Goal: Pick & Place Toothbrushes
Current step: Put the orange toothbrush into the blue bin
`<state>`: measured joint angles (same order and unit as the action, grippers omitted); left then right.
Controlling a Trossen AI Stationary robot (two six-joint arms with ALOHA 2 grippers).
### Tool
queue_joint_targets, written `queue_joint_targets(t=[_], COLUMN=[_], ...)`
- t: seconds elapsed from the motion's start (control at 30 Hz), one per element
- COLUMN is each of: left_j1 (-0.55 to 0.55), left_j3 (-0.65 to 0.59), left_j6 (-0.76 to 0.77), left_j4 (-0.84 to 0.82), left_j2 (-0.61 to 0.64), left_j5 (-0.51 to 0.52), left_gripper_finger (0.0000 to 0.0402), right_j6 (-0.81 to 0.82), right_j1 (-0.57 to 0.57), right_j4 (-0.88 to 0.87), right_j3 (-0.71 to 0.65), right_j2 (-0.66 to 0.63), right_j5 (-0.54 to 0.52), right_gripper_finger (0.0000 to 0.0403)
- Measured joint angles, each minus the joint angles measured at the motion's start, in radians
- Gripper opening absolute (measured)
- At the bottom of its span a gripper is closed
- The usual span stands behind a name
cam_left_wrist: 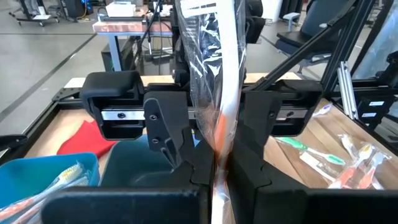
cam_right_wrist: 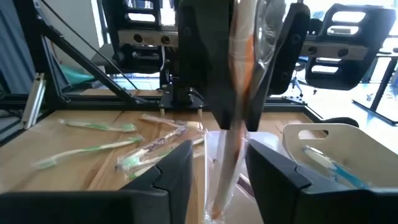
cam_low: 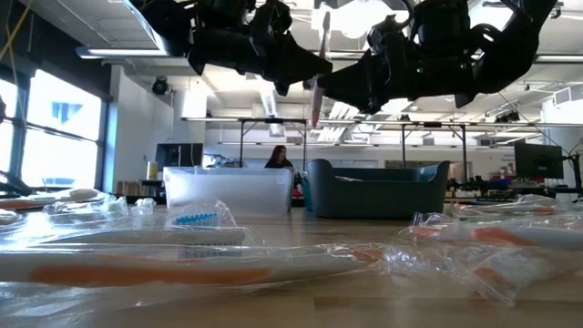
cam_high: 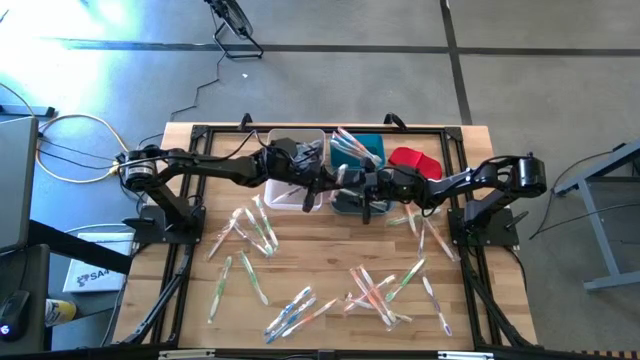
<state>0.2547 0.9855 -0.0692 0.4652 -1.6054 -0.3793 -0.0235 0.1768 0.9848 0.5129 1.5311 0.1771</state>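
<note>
Mid handoff at frame centre: left end effector (cam_high: 322,186) clamped on a wrapped toothbrush (cam_low: 316,73), right end effector (cam_high: 352,187) half-closed around it. Next up probably firm grip, then left letting go

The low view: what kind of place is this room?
Probably an open robotics lab or workshop: exposed ceiling ducts, long workbenches with monitors, and a person seated behind the table.

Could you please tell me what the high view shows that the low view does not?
Only the high view shows the red cloth beside the teal bin and toothbrushes inside that bin. Only the low view shows a person in the room behind and the wrapped orange toothbrush hanging upright between the arms. Both show the white bin, teal bin and scattered toothbrushes.
</note>
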Motion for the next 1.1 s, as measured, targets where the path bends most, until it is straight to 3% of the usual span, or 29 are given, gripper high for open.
queue_joint_targets(t=[0.33, 1.1], left_j1=[-0.008, -0.021], left_j3=[0.000, 0.000], left_j6=[-0.002, -0.005], left_j4=[0.006, 0.039], left_j2=[0.000, -0.002], left_j5=[-0.019, -0.021], left_gripper_finger=[0.0019, 0.0019], right_j6=[0.000, 0.000], right_j1=[-0.001, -0.001], right_j4=[0.019, 0.023], right_j3=[0.000, 0.000], right_j2=[0.000, 0.000], right_j5=[0.010, 0.010], right_gripper_finger=[0.0104, 0.0101])
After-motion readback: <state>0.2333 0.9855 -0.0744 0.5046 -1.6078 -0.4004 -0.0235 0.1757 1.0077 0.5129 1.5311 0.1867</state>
